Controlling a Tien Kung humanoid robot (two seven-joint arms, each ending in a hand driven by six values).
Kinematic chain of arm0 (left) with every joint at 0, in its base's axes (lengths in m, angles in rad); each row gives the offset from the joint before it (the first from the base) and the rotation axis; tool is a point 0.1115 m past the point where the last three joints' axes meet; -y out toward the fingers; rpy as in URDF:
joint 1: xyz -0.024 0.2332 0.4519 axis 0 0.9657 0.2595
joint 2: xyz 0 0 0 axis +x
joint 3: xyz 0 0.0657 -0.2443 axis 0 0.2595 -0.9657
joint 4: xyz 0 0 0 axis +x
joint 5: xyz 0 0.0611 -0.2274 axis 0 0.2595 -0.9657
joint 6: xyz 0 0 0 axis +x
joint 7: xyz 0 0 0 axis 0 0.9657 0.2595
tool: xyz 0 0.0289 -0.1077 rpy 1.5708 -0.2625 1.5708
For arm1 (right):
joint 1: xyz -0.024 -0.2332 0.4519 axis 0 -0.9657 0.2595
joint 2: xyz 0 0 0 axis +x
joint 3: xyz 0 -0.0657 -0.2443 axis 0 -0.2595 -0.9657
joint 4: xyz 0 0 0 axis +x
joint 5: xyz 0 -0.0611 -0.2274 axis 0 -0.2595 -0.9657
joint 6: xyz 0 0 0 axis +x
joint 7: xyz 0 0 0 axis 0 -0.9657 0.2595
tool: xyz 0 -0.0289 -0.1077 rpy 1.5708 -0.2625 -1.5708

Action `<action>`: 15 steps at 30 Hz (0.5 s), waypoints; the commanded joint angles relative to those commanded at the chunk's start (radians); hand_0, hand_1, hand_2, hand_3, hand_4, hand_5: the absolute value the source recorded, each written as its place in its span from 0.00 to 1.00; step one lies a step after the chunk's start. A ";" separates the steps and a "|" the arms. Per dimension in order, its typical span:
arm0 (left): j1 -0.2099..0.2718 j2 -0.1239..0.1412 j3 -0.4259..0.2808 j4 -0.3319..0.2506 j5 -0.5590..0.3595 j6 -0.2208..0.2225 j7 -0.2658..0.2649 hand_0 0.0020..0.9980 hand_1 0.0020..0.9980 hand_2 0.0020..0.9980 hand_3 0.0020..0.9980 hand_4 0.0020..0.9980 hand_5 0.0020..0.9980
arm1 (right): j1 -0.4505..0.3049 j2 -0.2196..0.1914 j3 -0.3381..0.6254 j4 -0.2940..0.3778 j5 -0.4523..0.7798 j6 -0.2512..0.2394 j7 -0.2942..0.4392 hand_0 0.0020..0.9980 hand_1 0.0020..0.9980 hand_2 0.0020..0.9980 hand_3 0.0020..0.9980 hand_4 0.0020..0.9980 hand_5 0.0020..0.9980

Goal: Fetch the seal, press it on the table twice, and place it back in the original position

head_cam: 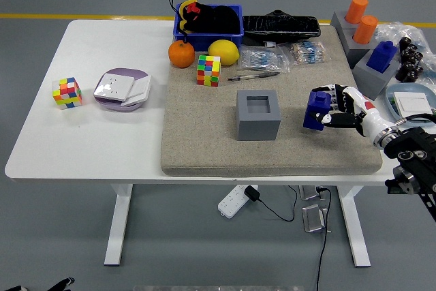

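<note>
My right hand (331, 108) is shut on a blue seal (317, 108) and holds it low over the right part of the beige mat (204, 148); whether it touches the mat I cannot tell. The grey square holder (259, 115) with an open socket on top stands on the mat to the seal's left, with nothing in it. My left arm is almost out of view.
Behind the holder lie a pen (253, 76), a colourful cube (209, 70), an orange (182, 53), a lemon (223, 52) and a blue bin (208, 21). Other holders with orange (365, 29) and blue (384, 53) seals stand at the right. A second cube (67, 93) and a purple-white box (122, 89) sit on the left.
</note>
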 joint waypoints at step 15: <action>-0.001 -0.002 0.035 0.000 -0.031 -0.004 -0.006 0.81 0.79 0.77 0.80 0.70 0.42 | -0.022 0.011 -0.041 -0.025 0.006 0.004 0.008 0.45 0.31 0.33 0.32 0.61 0.00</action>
